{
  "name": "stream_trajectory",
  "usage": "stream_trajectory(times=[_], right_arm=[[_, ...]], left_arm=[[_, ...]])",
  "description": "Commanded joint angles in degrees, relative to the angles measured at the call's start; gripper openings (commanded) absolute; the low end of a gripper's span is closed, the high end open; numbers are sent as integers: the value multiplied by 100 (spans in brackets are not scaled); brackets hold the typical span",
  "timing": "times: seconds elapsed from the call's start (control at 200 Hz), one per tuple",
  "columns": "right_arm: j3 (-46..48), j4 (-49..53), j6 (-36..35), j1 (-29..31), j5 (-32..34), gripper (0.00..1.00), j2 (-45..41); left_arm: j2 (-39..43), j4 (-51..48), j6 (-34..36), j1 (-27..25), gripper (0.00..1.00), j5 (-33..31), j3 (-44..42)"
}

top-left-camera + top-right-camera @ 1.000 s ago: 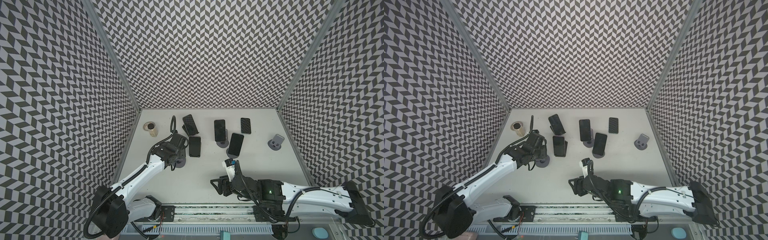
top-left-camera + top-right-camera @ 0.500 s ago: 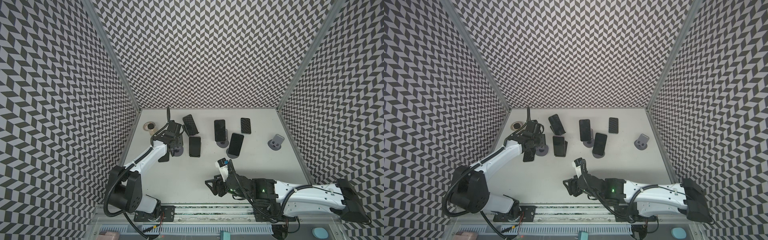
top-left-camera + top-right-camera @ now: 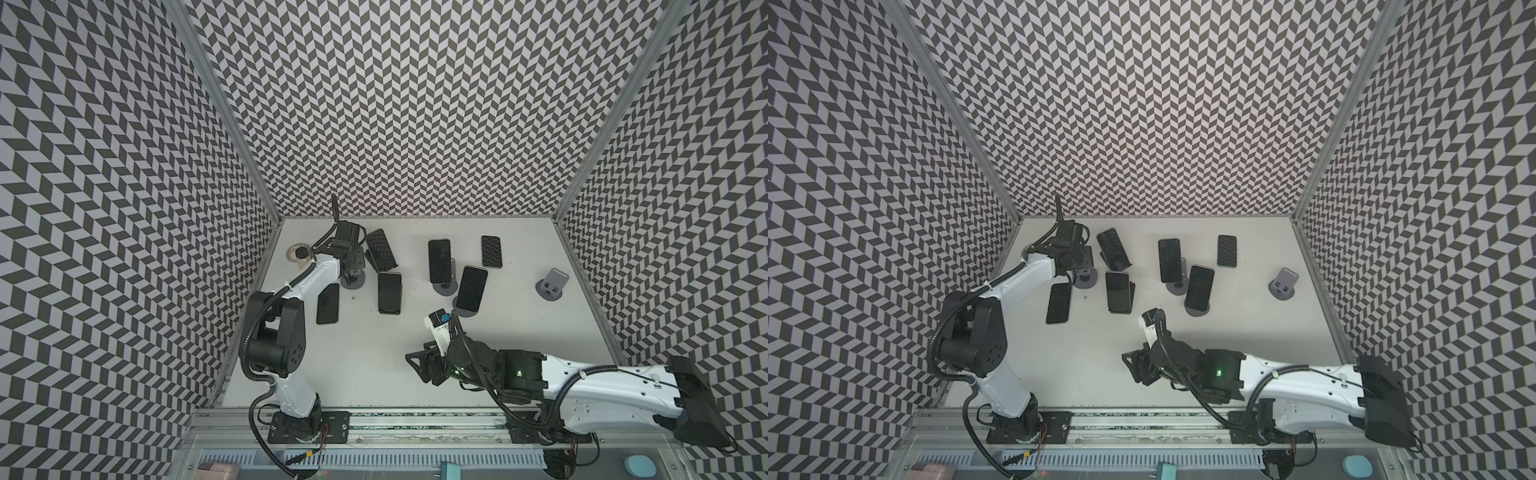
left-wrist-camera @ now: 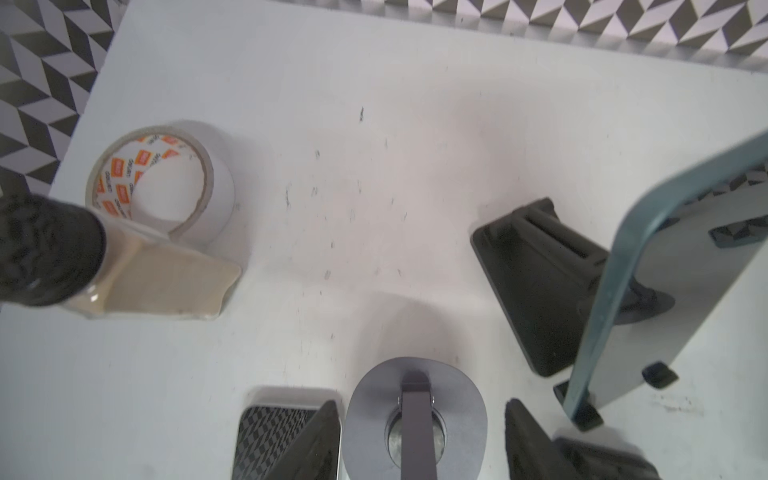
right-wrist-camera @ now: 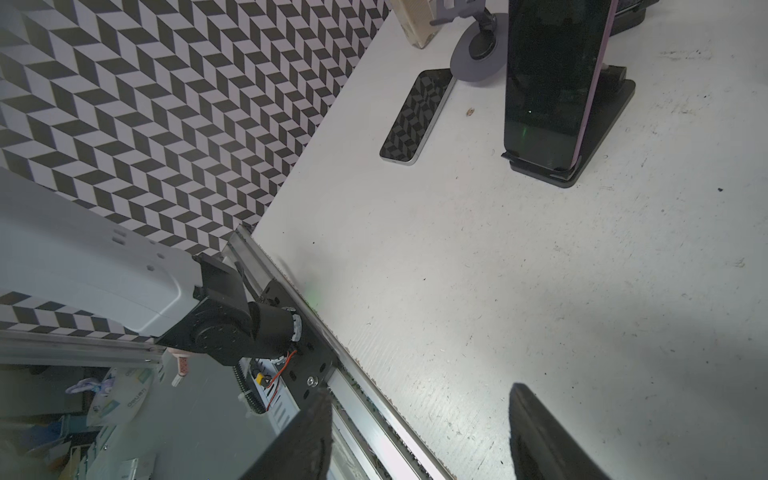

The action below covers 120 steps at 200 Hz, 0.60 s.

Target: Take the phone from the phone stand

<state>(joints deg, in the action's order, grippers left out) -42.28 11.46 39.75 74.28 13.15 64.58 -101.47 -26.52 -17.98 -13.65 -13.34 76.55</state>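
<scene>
left tool (image 4: 420, 444) shows only as two dark finger edges cut by the frame in the left wrist view. they're spread apart either side of the bare grey phone stand (image 4: 415, 409), gripping its upper part. in both top views the wrist hides the tips. phone (image 3: 327, 305) lies flat on the worktop (image 3: 374, 353), just beside that stand on its near-left, far end running up against the left arm's outline. left wrist view catches only a corner of it; right wrist view shows it whole. right tool (image 5: 419, 436) also spread, nothing between, low by the near rail (image 5: 374, 386). near middle of the worktop is open room. far left is tight: tape roll (image 4: 158, 183), and a beige thing (image 4: 166, 278) with a black cap, can't tell what. teal-edged phone (image 4: 665, 270) on a black stand (image 4: 536, 282) is cut off by the frame.
</scene>
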Motion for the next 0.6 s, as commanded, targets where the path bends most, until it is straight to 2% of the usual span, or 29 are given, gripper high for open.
stream_trajectory(times=[0.0,0.205,0.596], right_arm=[[-86,-303,-195,-162,-191,65,59],[14,-491,-307,-511,-519,65,150],[70,-526,-527,-722,-776,66,344]], left_arm=[[-273,189,148,140,52,86,528],[-939,-31,299,398,52,124,1324],[-1568,-181,459,609,52,209,1895]])
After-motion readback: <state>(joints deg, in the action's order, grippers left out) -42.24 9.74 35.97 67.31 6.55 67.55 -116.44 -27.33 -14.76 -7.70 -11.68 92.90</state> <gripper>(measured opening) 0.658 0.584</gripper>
